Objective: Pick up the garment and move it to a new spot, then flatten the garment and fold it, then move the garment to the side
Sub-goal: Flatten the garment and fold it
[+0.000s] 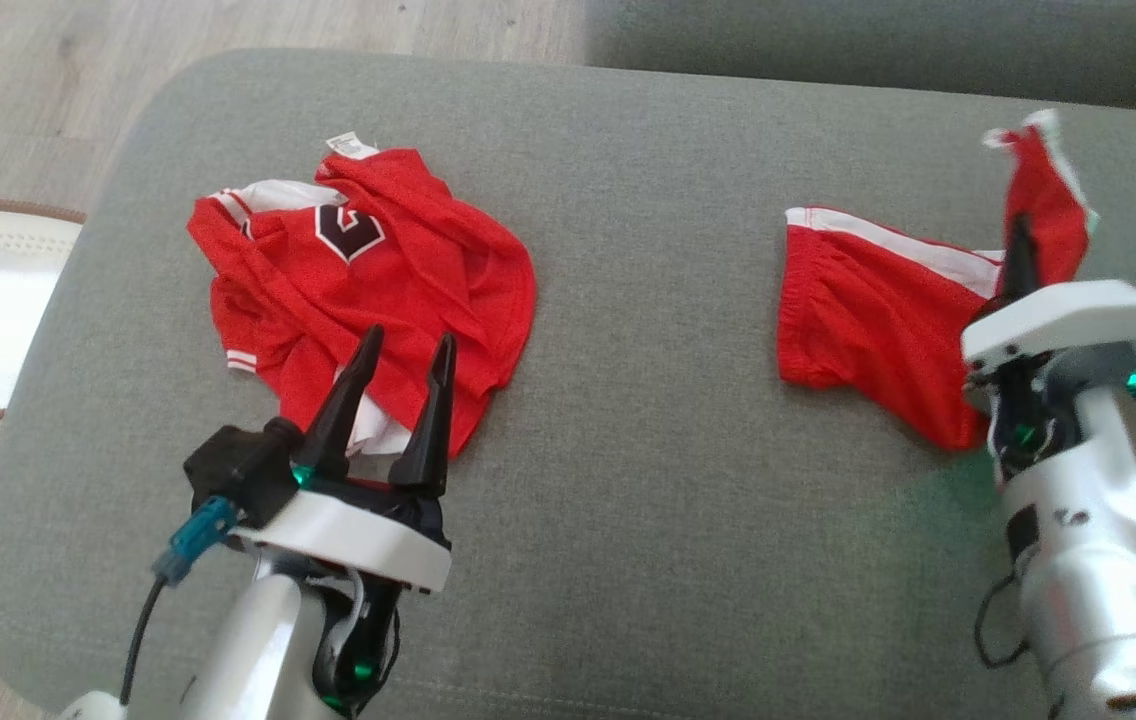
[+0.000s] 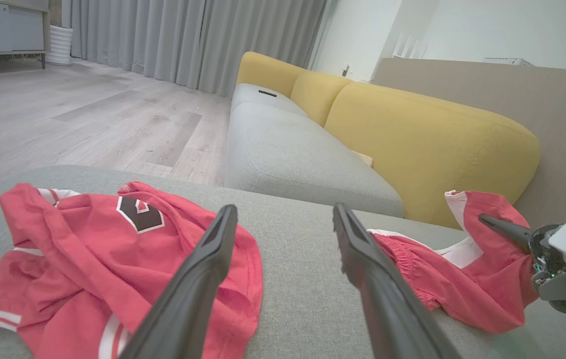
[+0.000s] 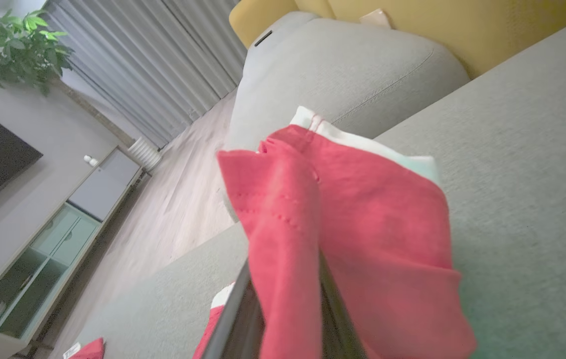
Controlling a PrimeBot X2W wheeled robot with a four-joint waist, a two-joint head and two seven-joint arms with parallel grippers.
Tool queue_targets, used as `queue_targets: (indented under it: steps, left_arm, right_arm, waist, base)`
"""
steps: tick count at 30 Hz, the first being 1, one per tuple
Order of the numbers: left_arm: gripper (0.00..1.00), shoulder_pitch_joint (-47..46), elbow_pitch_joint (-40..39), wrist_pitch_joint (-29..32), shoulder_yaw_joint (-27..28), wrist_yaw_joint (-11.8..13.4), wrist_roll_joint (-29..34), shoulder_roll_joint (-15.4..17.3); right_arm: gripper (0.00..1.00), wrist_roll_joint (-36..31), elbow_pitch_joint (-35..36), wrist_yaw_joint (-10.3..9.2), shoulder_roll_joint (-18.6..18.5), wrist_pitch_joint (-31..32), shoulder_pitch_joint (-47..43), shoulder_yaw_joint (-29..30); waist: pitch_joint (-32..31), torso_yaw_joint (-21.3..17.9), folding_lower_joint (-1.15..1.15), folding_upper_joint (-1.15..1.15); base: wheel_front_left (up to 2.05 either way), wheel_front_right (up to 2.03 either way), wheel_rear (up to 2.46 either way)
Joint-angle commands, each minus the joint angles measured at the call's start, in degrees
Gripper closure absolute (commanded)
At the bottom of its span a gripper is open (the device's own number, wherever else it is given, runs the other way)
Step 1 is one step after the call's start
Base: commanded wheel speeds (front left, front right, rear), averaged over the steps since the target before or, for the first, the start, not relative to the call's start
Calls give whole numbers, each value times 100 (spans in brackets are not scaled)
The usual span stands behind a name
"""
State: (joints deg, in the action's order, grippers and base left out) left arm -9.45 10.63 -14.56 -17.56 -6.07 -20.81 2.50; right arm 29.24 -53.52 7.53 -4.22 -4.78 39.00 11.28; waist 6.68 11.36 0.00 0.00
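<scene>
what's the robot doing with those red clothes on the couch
The robot's right hand is shut on one corner of the red shorts. It holds that corner raised above the grey cushion, while the rest of the shorts lies on the cushion. The left hand is open and holds nothing, poised at the near edge of the crumpled red jersey. The jersey is not flattened or folded yet.
</scene>
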Motion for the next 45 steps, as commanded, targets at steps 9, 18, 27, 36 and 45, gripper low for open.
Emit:
queue_targets:
  steps: [9,18,27,36,45]
  left_arm:
    - [0,-120,-195,-44,206,17,41,38]
    - [0,-140,-177,-44,189,18,53,38]
    - [0,-60,-155,-44,237,39,52,38]
    - [0,-16,-138,-44,290,43,63,38]
    - [0,41,-191,-44,390,70,78,38]
  right_arm:
    - [100,670,1116,-4,123,244,-583,-1344]
    - [100,844,1048,-4,42,171,-700,-1980]
    - [0,917,676,-4,110,260,-762,-2656]
    - [0,1945,919,-4,133,887,-1035,-3918]
    - [0,2099,1340,-4,126,565,-883,-4091]
  waist:
    - [-41,107,0,0]
    - [-15,170,0,0]
    - [-120,115,0,0]
    - [-295,-72,0,0]
    - [-391,-471,0,0]
  base:
    - [0,0,0]
    - [0,0,0]
    - [0,0,0]
    - [0,0,0]
    - [0,0,0]
